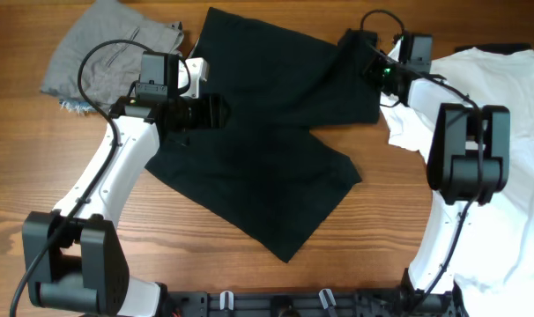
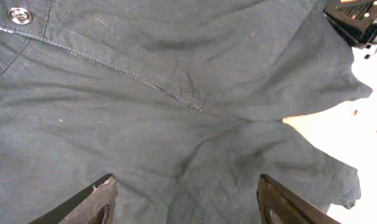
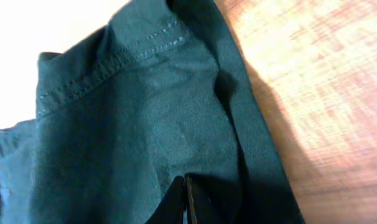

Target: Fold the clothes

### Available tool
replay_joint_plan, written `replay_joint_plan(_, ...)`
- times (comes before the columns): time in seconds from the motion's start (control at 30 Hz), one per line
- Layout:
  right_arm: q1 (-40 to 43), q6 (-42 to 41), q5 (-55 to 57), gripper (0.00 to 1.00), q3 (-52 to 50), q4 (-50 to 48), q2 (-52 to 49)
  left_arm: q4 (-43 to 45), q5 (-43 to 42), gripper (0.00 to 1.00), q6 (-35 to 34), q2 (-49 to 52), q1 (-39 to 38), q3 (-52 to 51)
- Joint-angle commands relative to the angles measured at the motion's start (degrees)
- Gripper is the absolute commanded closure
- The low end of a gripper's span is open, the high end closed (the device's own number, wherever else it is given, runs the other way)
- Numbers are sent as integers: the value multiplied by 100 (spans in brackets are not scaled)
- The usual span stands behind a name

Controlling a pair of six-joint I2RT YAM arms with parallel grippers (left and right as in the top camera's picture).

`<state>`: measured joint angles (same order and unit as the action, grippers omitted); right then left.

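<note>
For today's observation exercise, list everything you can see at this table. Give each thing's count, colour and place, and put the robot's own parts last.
shorts: one, black, spread across the middle of the table
button: one, silver, on the shorts' waistband
grey garment: one, grey, crumpled at the far left
white garment: one, white, along the right side
table: one, brown wood, under everything
left gripper: one, dark fingers, open above the shorts
right gripper: one, dark fingers, shut on the shorts at their far right corner

White arms (image 1: 119,167), black joints (image 1: 468,155), black cables (image 1: 84,58)
</note>
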<state>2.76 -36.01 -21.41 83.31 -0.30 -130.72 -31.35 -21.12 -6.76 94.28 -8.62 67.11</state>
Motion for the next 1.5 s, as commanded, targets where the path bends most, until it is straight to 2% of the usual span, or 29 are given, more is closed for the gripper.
replay_joint_plan(0.0,50,197,-205,96,168,59,-181,24,-74,27,31,-55,-11,-39)
replay_joint_plan(0.03,105,299,-459,92,238,127,20,24,-74,27,31,-63,-4,-24)
replay_joint_plan(0.07,144,315,-671,85,243,162,212,22,-74,27,31,-87,15,2)
replay_joint_plan(0.1,256,461,-1163,73,243,350,678,20,-74,27,31,-170,57,57)
replay_joint_plan(0.17,356,706,-1609,61,240,632,1169,17,-74,26,31,-323,111,120)
replay_joint_plan(0.2,398,883,-1816,59,240,883,1449,13,-74,26,28,-428,142,140)
replay_joint_plan(0.23,435,1296,-2041,57,240,1534,1974,-48,-72,25,31,-656,212,153)
replay_joint_plan(0.33,409,1880,-1816,57,240,3139,2789,-461,-70,25,31,-1158,404,153)
replay_joint_plan(0.43,199,1950,-531,59,234,5016,3134,-1134,68,26,33,-1523,632,153)
replay_joint_plan(0.5,22,1958,31,60,103,5696,3095,-1484,282,25,33,-1554,737,153)
replay_joint_plan(0.57,-210,1958,442,34,-190,6074,3025,-1742,431,25,33,-1534,807,146)
replay_joint_plan(0.6,-334,1954,603,24,-409,6105,2979,-1871,522,24,35,-1519,815,146)
replay_joint_plan(0.67,-498,1947,754,19,-800,5995,2881,-1954,625,22,39,-1499,815,146)
replay_joint_plan(0.73,-614,1952,748,19,-1344,5676,2806,-1974,667,20,52,-1497,815,146)
replay_joint_plan(0.8,-636,2070,697,26,-1847,5377,2793,-1974,699,17,52,-1497,815,146)
replay_joint_plan(0.9,-636,2669,87,32,-2269,5071,2793,-1965,734,15,55,-1497,815,146)
replay_joint_plan(0.97,-636,2721,-208,54,-2448,4894,2793,-1904,776,14,55,-1491,815,146)
replay_joint_plan(1.03,-634,2723,-146,69,-2465,4774,2796,-1845,774,13,52,-1480,815,146)
replay_joint_plan(1.07,-610,2682,59,87,-2452,4675,2798,-1810,774,13,52,-1478,815,146)
replay_joint_plan(1.1,-535,2472,511,96,-2409,4564,2796,-1768,774,13,50,-1478,815,146)
replay_joint_plan(1.17,-345,1816,1331,96,-2326,4304,2798,-1705,774,13,52,-1478,815,146)
replay_joint_plan(1.27,26,1628,1589,96,-2249,3622,2796,-1681,774,12,52,-1478,815,146)
replay_joint_plan(1.3,160,1620,1499,96,-2249,3370,2798,-1683,774,12,52,-1475,815,146)
replay_joint_plan(1.37,348,2138,291,93,-2238,3217,2798,-1687,774,11,52,-1471,815,146)
replay_joint_plan(1.4,391,2623,-505,85,-2240,3283,2796,-1692,774,11,52,-1471,815,146)
replay_joint_plan(1.43,396,3005,-1172,60,-2243,3471,2796,-1711,774,11,52,-1471,815,146)
replay_joint_plan(1.47,339,3228,-1534,47,-2264,3779,2796,-1725,774,11,50,-1471,815,146)
